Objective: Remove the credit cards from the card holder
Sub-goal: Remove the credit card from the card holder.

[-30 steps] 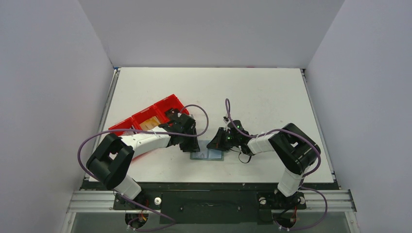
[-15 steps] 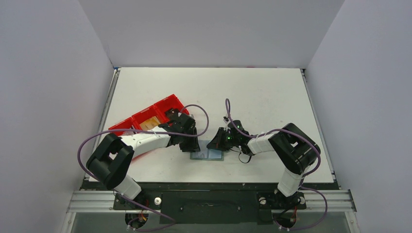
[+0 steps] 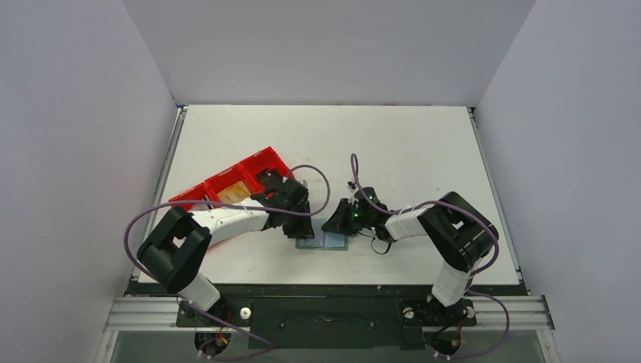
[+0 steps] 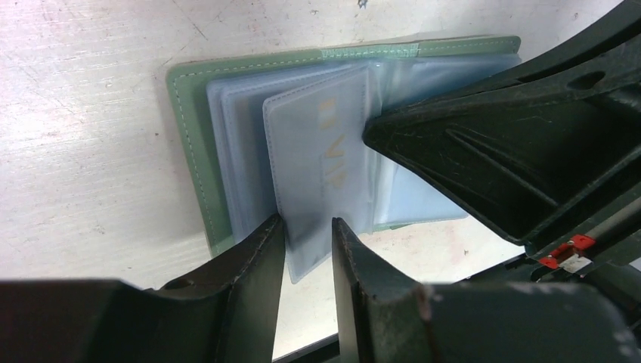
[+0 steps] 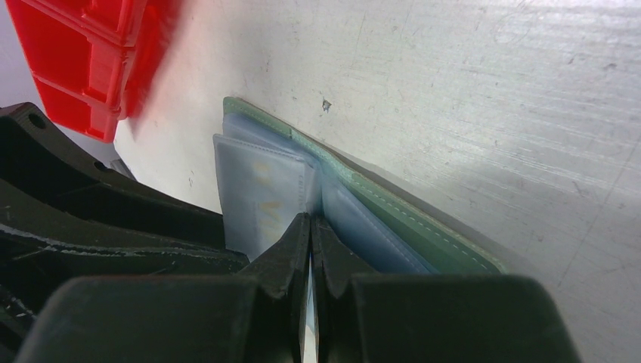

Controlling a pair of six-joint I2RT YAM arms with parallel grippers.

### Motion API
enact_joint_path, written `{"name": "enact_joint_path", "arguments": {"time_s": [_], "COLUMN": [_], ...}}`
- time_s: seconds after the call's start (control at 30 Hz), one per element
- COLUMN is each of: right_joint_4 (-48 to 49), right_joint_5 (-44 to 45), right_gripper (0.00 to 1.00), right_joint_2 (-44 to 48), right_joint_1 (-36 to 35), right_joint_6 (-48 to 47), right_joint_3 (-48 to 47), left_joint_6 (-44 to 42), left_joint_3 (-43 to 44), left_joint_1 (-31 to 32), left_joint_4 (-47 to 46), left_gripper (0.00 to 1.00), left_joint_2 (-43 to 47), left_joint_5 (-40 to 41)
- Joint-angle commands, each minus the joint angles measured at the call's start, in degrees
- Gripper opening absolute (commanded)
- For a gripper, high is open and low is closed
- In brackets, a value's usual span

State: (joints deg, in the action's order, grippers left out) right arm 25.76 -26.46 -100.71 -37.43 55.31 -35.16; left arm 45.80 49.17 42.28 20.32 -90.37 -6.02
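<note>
Between slightly open left claw (image 4: 306, 227) and shut right claw (image 5: 310, 221), green card holder (image 4: 189, 144) lies open.

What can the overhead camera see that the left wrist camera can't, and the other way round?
Only overhead: the red tray with a tan card in its middle compartment, and both whole arms. Only left wrist: clear plastic sleeves, faint gold lettering on one, and the left claw, fingers apart around a sleeve's corner. Both: the open green card holder, with the shut right claw on it.
</note>
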Motion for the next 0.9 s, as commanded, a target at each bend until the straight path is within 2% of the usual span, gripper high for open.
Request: {"name": "enact_joint_path", "arguments": {"time_s": [0.0, 0.1, 0.13, 0.23, 0.37, 0.6, 0.87], "right_joint_4": [-9.22, -9.42, -9.51, -10.63, -14.48, -19.98, -22.11], "right_joint_5": [8.1, 7.83, 7.78, 7.53, 7.85, 8.54, 7.94], "right_gripper": [0.0, 0.01, 0.04, 0.27, 0.41, 0.53, 0.58], "right_joint_2": [-4.6, -4.07, -3.27, -0.73, 4.94, 11.34, 15.78], "right_joint_1": [-0.1, -0.11, -0.06, -0.1, -0.04, 1.18, 3.57], "right_joint_6": [-3.45, -3.44, -3.45, -3.56, -4.42, -4.95, -4.18], "right_joint_3": [1.5, 1.35, 1.26, 0.92, -0.79, -3.69, -5.0], "left_joint_6": [-0.69, -0.38, -0.33, -0.02, 0.11, 0.32, 0.0], "left_joint_3": [2.22, 2.52, 2.65, 3.1, 3.29, 3.68, 5.62], "left_joint_1": [0.68, 0.65, 0.64, 0.63, 0.62, 0.62, 1.87], "left_joint_4": [-1.91, -1.61, -1.43, -0.54, -0.29, -0.04, 0.17], "left_gripper": [0.23, 0.16, 0.11, 0.02, 0.0, 0.0, 0.0], "left_joint_2": [-0.98, -1.04, -1.04, -0.95, -0.87, 0.34, 0.49], "left_joint_5": [-1.13, -0.7, -0.55, 0.4, 0.84, 0.84, 0.3]}}
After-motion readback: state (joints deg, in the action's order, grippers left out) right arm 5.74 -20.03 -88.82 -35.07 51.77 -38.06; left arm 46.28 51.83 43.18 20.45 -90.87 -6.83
